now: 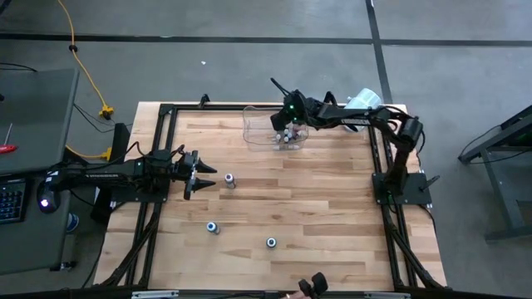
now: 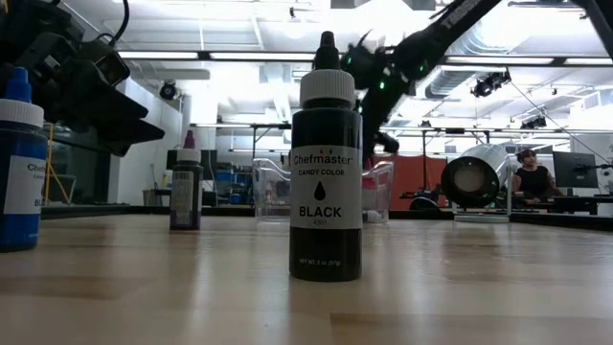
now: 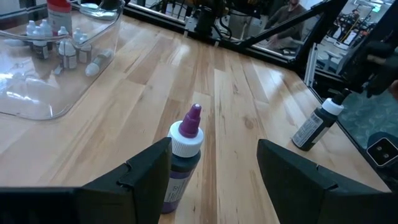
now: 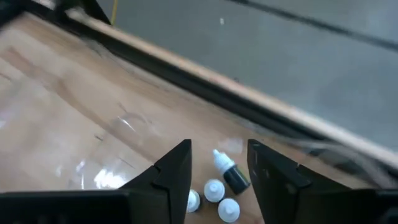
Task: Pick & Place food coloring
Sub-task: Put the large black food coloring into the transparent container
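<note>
Over the clear bin [image 1: 274,129]: right hand [image 4: 217,163] parted above food coloring bottles [image 4: 219,186] collected inside. Beside it on worktop [image 1: 332,216]: left hand [image 3: 214,168] open, just short of purple-capped bottle [image 3: 183,155], seemingly next.

Food coloring bottles: three stand upright on the table, well apart — purple-capped [image 3: 184,160], blue [image 1: 213,227], black [image 2: 326,172]. Small white-capped bottles [image 3: 68,53] cluster inside the bin [image 1: 258,129], one tilted.
</note>
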Action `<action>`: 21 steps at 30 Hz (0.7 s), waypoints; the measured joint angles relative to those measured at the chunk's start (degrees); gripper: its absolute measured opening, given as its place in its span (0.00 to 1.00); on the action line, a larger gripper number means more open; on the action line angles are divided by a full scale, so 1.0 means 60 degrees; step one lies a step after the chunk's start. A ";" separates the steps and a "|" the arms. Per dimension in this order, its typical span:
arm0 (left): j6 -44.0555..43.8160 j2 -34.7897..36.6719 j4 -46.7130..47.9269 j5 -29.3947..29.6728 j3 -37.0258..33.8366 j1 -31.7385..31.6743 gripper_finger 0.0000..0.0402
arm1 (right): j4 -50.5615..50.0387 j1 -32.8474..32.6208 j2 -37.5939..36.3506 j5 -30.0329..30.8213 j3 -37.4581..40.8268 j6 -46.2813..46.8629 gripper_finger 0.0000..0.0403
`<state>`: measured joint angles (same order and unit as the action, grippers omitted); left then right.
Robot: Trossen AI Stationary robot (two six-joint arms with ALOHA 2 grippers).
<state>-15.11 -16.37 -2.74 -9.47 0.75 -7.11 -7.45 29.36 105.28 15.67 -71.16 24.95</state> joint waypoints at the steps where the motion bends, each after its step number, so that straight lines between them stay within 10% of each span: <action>1: 0.0000 -0.0001 -0.0004 0.0000 0.0000 -0.0001 0.58 | -0.0033 -0.0038 -0.0163 0.0082 -0.0004 -0.0072 0.37; 21: 0.0000 0.0001 -0.0011 0.0004 0.0000 0.0001 0.58 | -0.2688 -0.2848 -0.2737 -0.2185 -0.0004 -0.1581 0.41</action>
<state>-15.11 -16.37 -2.81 -9.45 0.75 -7.10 -23.58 12.27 88.86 2.56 -71.18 15.46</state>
